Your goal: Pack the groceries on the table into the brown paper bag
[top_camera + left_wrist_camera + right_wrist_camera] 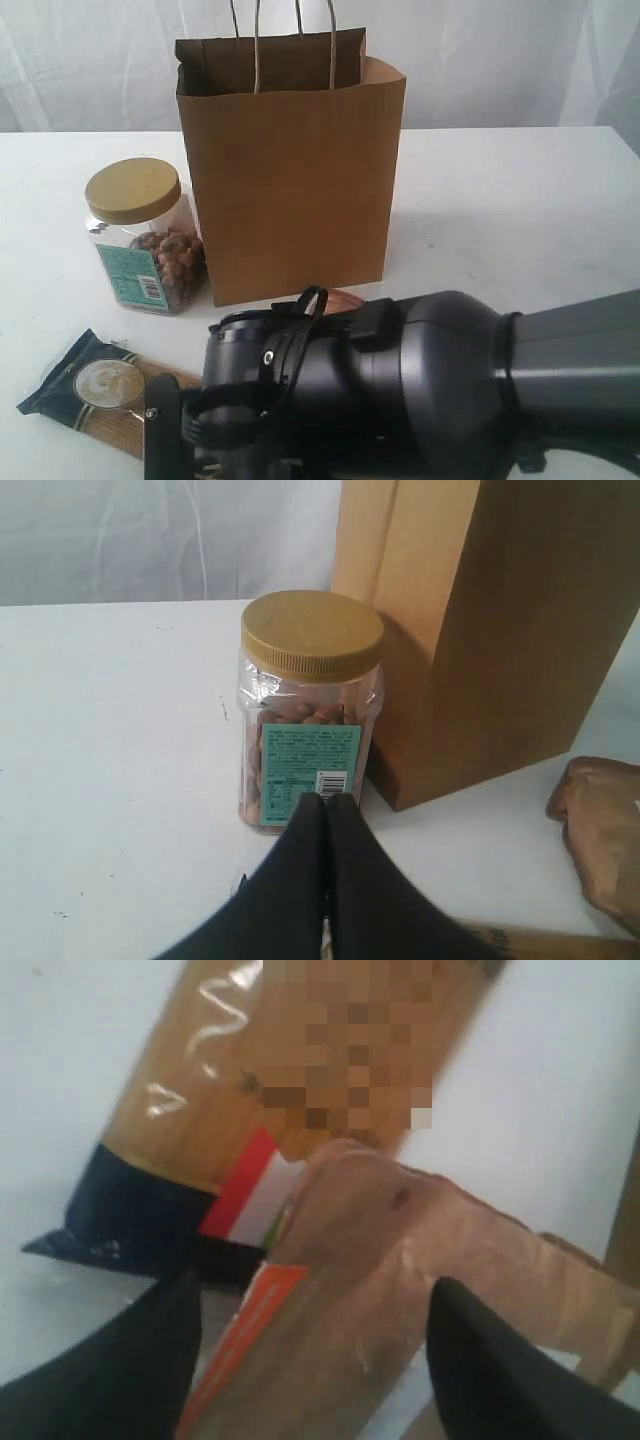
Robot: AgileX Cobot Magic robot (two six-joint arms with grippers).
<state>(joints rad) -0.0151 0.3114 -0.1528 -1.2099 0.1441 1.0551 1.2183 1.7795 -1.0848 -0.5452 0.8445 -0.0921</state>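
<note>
Jaws: right gripper [315,1300] spread astride the pouch [400,1250], grip not confirmed; left gripper [325,805] pinched shut, empty. Pouch lies at the bag's [290,170] 6 o'clock. Close square across its middle, then lift above the rim. Count: one bag, one jar [135,235] at 8 o'clock, one spaghetti packet [95,385], one pouch.

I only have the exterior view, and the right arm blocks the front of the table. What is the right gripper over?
Observer: The right gripper straddles a copper pouch, with its jaws apart.
Operator: Anything beneath the pouch?
Observer: Its end overlaps the spaghetti packet, by the Italian-flag stripe.
Operator: And the left gripper?
Observer: The left gripper is shut and empty, pointing at the nut jar.
</note>
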